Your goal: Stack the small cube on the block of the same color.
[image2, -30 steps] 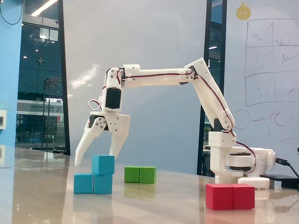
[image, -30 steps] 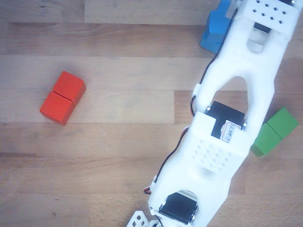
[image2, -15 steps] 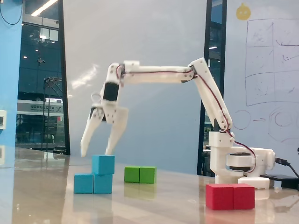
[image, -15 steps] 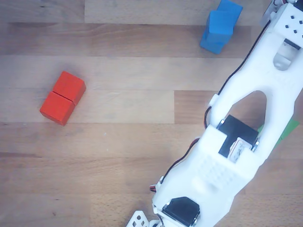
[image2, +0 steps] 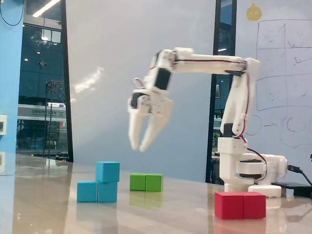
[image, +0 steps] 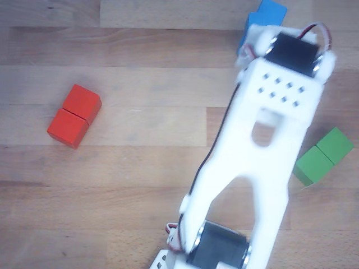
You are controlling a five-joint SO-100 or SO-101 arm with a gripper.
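Note:
In the fixed view the small light-blue cube (image2: 107, 171) sits on the right half of the long blue block (image2: 97, 191), which lies on the table. My gripper (image2: 137, 147) hangs in the air above and to the right of them. It is shut, empty and slightly blurred, with fingers pointing down. In the other view, from above, my white arm (image: 263, 140) covers most of the blue stack (image: 270, 12). Only a blue corner shows at the top edge, and the fingers are hidden there.
A red double block (image: 74, 115) (image2: 240, 204) and a green double block (image: 324, 156) (image2: 146, 182) lie on the wooden table. My arm's base (image2: 248, 173) stands at the right in the fixed view, behind the red block.

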